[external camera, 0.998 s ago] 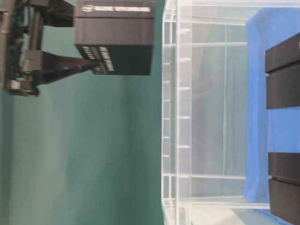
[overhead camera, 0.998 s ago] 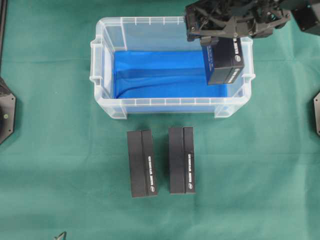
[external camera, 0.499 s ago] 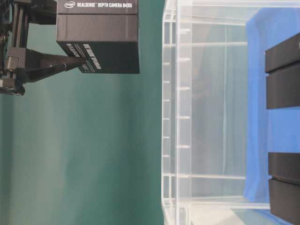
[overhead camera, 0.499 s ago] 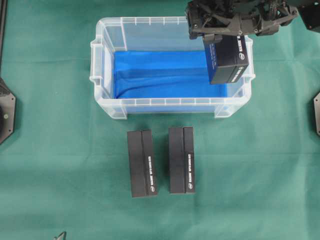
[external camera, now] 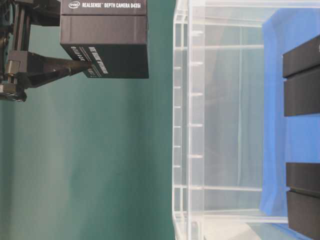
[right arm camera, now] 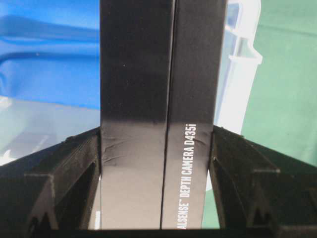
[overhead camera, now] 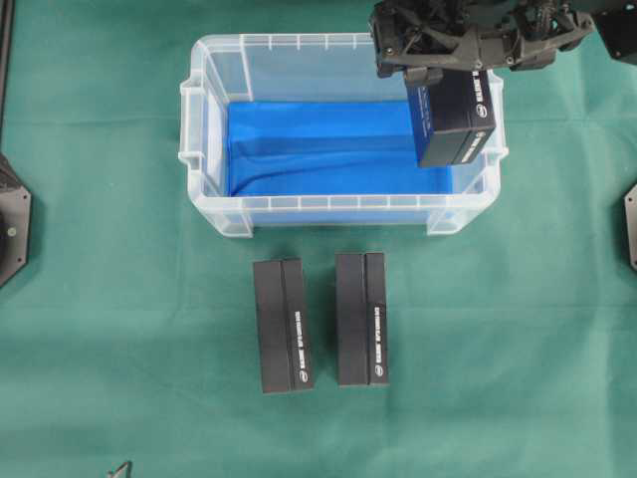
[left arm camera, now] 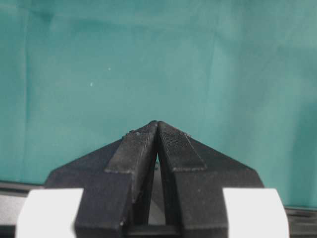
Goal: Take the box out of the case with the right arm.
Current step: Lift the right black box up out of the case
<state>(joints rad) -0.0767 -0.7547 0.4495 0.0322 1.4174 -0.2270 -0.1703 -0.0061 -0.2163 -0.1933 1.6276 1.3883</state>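
The clear case with its blue lining stands at the back middle of the green cloth. My right gripper is shut on the black box, which hangs over the case's right end. In the table-level view the box sits wholly above the case rim, with one finger pressed on its side. The right wrist view shows the box upright between both fingers. My left gripper is shut and empty over bare cloth.
Two more black boxes lie side by side on the cloth just in front of the case. Black arm bases sit at the left edge and the right edge.
The right gripper lifted the box higher, above the case rim, during the first half second. Since then nothing has moved.
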